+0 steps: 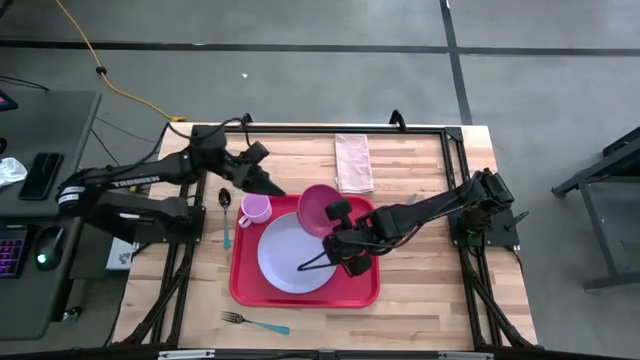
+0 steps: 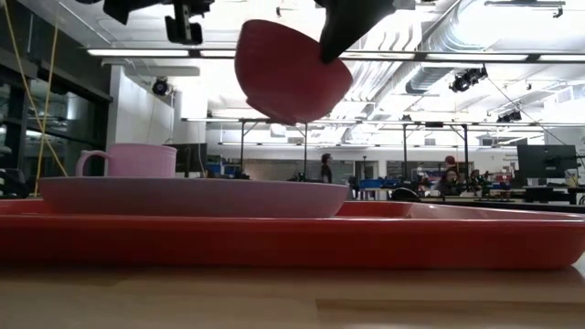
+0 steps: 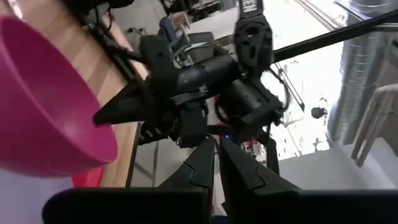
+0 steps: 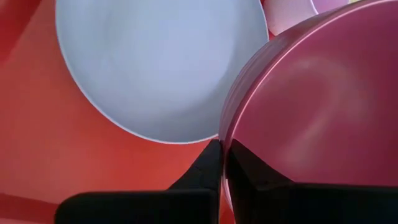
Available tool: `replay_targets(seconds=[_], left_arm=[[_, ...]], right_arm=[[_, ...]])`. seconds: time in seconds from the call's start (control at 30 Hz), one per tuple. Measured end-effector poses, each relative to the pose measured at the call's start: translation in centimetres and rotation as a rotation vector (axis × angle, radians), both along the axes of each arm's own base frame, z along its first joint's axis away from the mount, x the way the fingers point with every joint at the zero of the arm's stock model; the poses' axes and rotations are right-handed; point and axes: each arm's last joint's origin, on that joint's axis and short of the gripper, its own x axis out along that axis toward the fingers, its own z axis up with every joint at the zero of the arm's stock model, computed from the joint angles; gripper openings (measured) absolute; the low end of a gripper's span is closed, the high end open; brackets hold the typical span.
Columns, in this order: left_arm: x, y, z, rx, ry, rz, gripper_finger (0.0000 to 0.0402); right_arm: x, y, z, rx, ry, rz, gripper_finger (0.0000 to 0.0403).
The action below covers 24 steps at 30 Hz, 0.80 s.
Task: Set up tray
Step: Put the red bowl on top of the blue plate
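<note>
At the bottom of the high view, nearest the table's front edge, a fork lies on the bare wood, just below the red tray. The tray sits in the lower middle of the frame with a lavender plate on its left half. Above the plate, toward the tray's upper edge, the right gripper pinches the rim of a pink bowl, its jaws clenched on the bowl's wall, and the low view shows the bowl hanging tilted in the air, well clear of the plate. A pink mug stands at the tray's upper left corner, with a spoon on the wood just left of it. The left gripper, nearly closed and grasping nothing, hovers above the mug and just left of the bowl. Farthest back, at the top centre of the table, lies a folded cloth.

The main risk, as I judge it, is the thin rim pinch: the bowl is tilted, so it could pivot or slip out and drop onto the plate's edge (or knock the mug). The two grippers are also close together, so a sideways move could bring them into contact.

The tray lies directly beneath the right gripper, its free right half below and to the right of the bowl in the frame.
</note>
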Motion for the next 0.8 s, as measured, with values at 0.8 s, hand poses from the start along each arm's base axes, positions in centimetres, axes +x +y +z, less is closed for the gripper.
replay_targets(seconds=[0.8], left_arm=[[0.4,1.2,-3.4,0.070,0.313,0.399,0.0058]], right_arm=[[-0.2,0.1,-0.1,0.018,0.016,-0.005,0.0000]])
